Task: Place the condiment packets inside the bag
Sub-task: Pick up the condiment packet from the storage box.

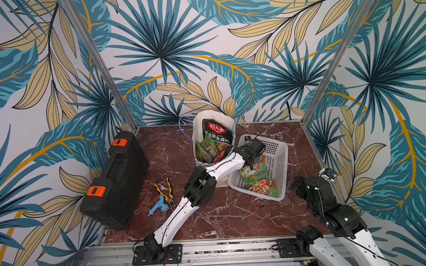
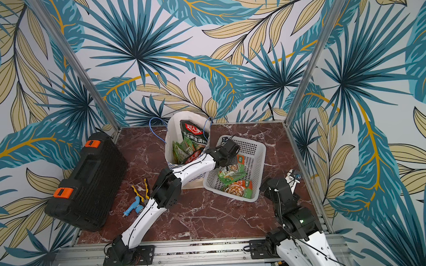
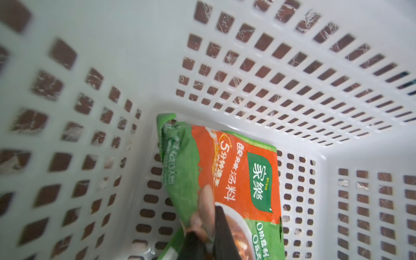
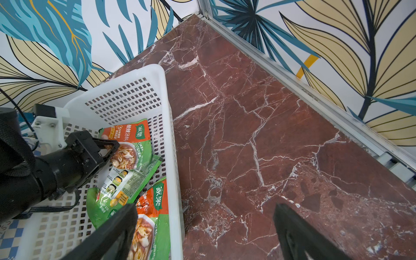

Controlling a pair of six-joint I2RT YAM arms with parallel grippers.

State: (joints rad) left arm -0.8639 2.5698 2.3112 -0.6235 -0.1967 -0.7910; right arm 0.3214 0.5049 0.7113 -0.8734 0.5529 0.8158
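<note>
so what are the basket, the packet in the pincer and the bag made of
Basket: white moulded plastic, smooth, slightly shiny; its walls are a grid of holes.
Packet: thin plastic film, glossy; it creases and reflects light.
Bag: probably paper, matte cream inside, standing stiffly.

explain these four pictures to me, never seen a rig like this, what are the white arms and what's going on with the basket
These are two robot arms fixed at the table's near edge, each ending in a two-finger gripper. Two pictures look down from overhead cameras set side by side; the other two come from a camera on each arm's wrist. On the marble table stand a paper bag already holding packets, among them a large dark packet, a white basket, a black case, pliers and a blue tool. The left gripper is inside the basket, pinched shut on an orange-and-green packet; other packets lie close by. The right gripper hangs open near the basket, holding nothing.
</note>
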